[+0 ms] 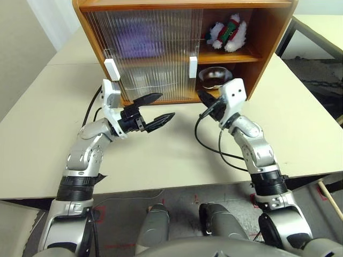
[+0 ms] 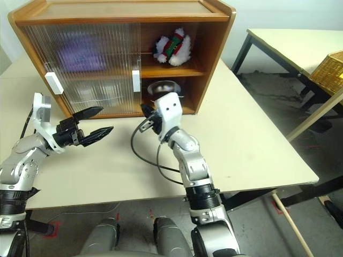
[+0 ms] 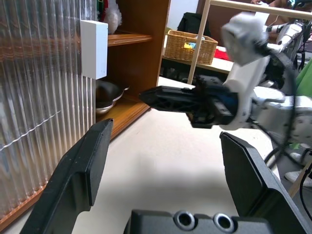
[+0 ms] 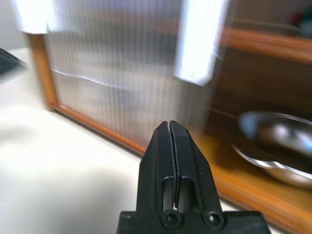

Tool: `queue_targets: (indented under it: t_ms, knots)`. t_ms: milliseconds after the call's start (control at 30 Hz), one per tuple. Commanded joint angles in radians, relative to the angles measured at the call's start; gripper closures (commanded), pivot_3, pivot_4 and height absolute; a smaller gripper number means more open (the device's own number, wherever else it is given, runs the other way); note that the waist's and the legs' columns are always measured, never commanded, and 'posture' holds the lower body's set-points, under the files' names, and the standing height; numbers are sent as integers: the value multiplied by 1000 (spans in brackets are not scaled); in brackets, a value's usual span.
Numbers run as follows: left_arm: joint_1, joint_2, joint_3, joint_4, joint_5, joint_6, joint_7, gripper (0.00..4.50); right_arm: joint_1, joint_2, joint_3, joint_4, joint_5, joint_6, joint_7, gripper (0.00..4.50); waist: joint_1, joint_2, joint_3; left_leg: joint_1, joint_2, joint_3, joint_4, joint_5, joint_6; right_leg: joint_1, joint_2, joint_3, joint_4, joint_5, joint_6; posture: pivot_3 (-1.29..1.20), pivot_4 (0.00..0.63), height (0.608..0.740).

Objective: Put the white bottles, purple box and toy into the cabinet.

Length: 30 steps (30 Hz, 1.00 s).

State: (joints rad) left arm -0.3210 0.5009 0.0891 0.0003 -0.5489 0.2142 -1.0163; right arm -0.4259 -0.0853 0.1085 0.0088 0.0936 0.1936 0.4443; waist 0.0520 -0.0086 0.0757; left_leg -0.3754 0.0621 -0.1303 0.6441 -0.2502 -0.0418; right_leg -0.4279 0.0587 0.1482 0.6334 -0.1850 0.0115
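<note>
Two pincers above the table, before the half-open cabinet

The left pincer (image 1: 154, 111) stands wide and empty over bare table (image 1: 161, 155). The right pincer (image 1: 206, 99) is pressed together, empty, near the cabinet (image 1: 268, 32) lower edge, by the steel bowl (image 1: 213, 75). Ribbed doors (image 1: 144, 48) cover the left part; the purple box (image 1: 134, 38) shows blurred behind them. The toy (image 1: 228, 32) lies on the open upper shelf.

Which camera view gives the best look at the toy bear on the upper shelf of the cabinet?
The right eye view: the toy lies unobstructed on the cabinet upper shelf. The left eye view shows it similarly. The left wrist view catches a white edge; the right wrist view is blurred.
</note>
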Motion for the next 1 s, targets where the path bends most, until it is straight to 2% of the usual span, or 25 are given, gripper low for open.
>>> queue_targets:
  t_ms: [33, 167, 433, 700, 833, 1000]
  knots:
    - [21, 20, 24, 11, 12, -15, -3, 0, -30, 25, 30, -26, 3, 58, -21, 4452, 0, 0, 0, 0, 0, 0, 0, 0, 0, 0, 0, 0, 0, 0, 0, 137, 88, 740]
    - [29, 20, 27, 12, 11, -21, -2, 0, -85, 49, 43, 10, 2, 61, -29, 4452, 5, 0, 0, -1, -1, -1, 0, 0, -1, -1, 0, 0, 0, 0, 0, 141, 89, 740]
    - [37, 6, 18, 5, 14, -28, 8, 0, -298, 113, 16, 309, -20, -62, -81, 4452, 7, 0, 0, -6, -1, -2, -2, 0, -1, -9, 0, 0, 0, 2, -5, 156, 87, 740]
    - [49, 5, 24, 2, 13, -34, 10, 0, -398, 135, -8, 504, -34, -161, -144, 4452, 13, 0, 0, -8, -1, -2, -2, 0, -1, -11, 0, 0, 0, 5, -13, 165, 87, 740]
    - [51, 3, 23, 3, 13, -38, 10, 0, -406, 134, -8, 520, -50, -179, -175, 4452, 16, 0, 0, -9, -1, -2, -2, 0, -1, -11, 0, 0, 0, 4, -13, 161, 87, 740]
    - [46, 0, 16, 13, 18, -46, 6, 0, -358, 133, 10, 438, -72, -157, -195, 4452, 16, 0, 0, -8, -1, -2, -2, 0, -1, -11, 0, 0, 0, 5, -13, 149, 88, 740]
